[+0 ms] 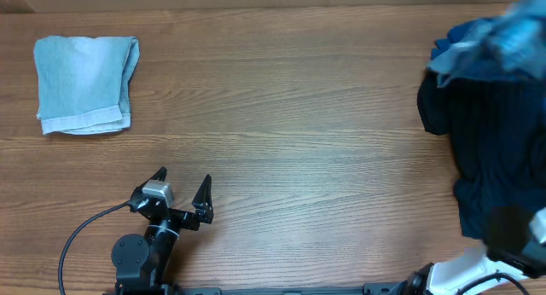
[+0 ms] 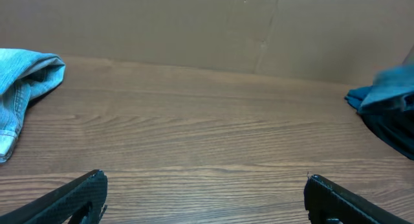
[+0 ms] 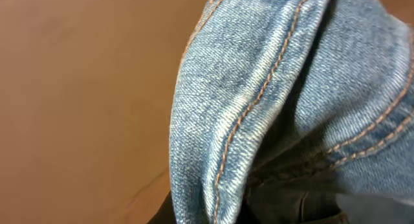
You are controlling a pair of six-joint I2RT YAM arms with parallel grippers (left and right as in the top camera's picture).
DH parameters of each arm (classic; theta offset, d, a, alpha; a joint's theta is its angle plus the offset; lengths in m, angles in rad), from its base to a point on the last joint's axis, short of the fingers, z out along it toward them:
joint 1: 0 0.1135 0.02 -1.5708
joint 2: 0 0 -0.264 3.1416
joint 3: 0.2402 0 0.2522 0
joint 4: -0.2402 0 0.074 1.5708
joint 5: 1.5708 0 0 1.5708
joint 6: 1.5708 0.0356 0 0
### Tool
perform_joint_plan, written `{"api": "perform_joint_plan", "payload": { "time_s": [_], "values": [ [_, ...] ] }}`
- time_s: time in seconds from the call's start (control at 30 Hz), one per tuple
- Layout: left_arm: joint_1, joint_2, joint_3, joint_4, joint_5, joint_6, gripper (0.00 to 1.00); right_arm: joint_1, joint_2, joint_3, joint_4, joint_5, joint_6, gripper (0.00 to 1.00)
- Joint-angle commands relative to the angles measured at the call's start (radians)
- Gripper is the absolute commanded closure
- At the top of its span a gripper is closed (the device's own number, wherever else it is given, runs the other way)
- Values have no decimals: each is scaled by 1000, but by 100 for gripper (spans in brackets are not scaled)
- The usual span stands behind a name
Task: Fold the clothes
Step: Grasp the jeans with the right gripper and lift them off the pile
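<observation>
left claw [image 1: 184,176] wide, empty, near left | right claw closed on jeans [image 3: 259,101], far right | folded denim piece [image 1: 85,84] far left | dark garments [image 1: 495,150] right

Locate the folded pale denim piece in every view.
Overhead: the folded pale denim piece lies in the upper left.
Left wrist: at the left edge, partly cut off.
Right wrist: not in it; the stitched denim filling that view is another garment.
Shared landmark: the dark garment pile, at the right side in both overhead and left wrist.
</observation>
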Motion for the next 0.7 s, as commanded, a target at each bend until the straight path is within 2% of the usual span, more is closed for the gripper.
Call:
{"api": "perform_joint_plan", "payload": {
  "time_s": [0.0,0.1,0.17,0.4,0.57,0.67],
  "values": [
    [3,-5,-6,3,3,-13,0,271,-52,69,37,-86,-77,96],
    [3,-5,-6,3,3,-13,0,533,-50,69,42,-42,-223,96],
    [3,-5,-6,3,3,-13,0,578,-50,69,26,74,-236,96],
    [3,-5,-6,3,3,-13,0,469,-107,70,32,250,-270,96],
    [3,-5,-6,3,3,-13,0,333,-204,70,84,268,-341,96],
    [3,-5,-6,3,3,-13,0,294,-220,70,25,301,-401,96]
  ]
}}
